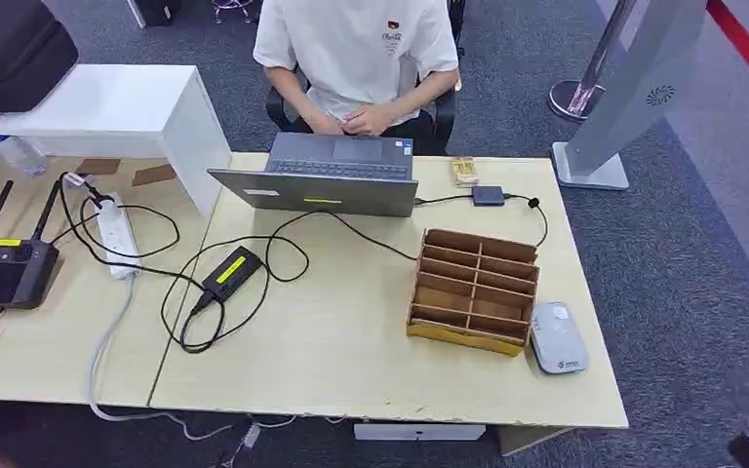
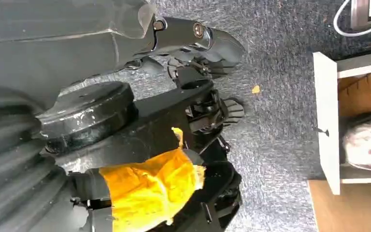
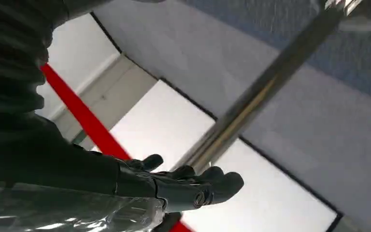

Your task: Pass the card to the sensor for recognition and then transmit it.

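Observation:
A brown cardboard sorter box (image 1: 473, 289) with several slots stands on the right half of the light wooden table (image 1: 351, 351). No cards stand in its slots. A flat grey-white card sensor (image 1: 558, 337) lies on the table just right of the box. My left hand (image 2: 193, 36) hangs low over grey carpet, its dark fingers stretched out with nothing in them; yellow tape (image 2: 149, 188) wraps a part near it. My right hand (image 3: 183, 186) also hangs off the table, fingers loosely extended and holding nothing.
A person in a white shirt (image 1: 356, 49) sits behind an open laptop (image 1: 327, 175) at the far edge. A power brick (image 1: 231, 272) with looped cables, a power strip (image 1: 115, 232) and a black controller (image 1: 5, 271) lie left. A grey stand (image 1: 624, 97) rises at the right.

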You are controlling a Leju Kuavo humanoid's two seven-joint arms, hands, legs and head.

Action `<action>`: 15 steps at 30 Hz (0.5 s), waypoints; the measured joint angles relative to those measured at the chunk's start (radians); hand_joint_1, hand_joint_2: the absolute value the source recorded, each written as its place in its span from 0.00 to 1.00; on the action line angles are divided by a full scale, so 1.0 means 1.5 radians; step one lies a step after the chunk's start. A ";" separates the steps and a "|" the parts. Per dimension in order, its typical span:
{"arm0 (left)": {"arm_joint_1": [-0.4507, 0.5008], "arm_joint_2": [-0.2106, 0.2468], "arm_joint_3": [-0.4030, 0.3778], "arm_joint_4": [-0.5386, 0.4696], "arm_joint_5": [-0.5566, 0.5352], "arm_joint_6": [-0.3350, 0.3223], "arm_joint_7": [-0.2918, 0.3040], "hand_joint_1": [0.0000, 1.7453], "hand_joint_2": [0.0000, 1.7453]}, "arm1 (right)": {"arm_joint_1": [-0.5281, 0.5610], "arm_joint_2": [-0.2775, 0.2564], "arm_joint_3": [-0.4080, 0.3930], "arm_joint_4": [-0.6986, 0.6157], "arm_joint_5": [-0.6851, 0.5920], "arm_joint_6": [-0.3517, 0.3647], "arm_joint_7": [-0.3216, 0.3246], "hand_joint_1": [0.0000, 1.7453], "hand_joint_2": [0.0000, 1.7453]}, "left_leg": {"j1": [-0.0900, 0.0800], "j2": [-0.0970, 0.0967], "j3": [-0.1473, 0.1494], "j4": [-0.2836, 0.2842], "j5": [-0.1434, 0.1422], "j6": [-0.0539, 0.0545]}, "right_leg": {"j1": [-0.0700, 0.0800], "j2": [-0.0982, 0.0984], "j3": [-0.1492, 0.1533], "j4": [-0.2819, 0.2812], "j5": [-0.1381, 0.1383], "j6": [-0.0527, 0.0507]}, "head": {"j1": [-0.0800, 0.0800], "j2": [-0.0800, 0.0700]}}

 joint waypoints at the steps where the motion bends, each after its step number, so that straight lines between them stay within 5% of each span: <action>1: 0.000 0.002 -0.004 -0.001 0.004 0.002 0.000 0.00 1.00 | 0.009 0.015 -0.007 0.002 -0.003 0.000 -0.003 0.00 1.00 | 0.000 0.000 0.000 0.000 0.000 0.000 | 0.000 0.000 0.000 0.000 0.000 0.000 | 0.000 0.000; 15: -0.003 0.016 -0.036 -0.011 0.057 0.032 0.014 0.00 1.00 | 0.067 0.224 -0.067 0.032 -0.031 0.077 -0.002 0.00 1.00 | 0.000 0.005 0.008 -0.004 -0.002 -0.006 | 0.000 0.004 0.004 0.001 -0.002 -0.004 | -0.001 0.000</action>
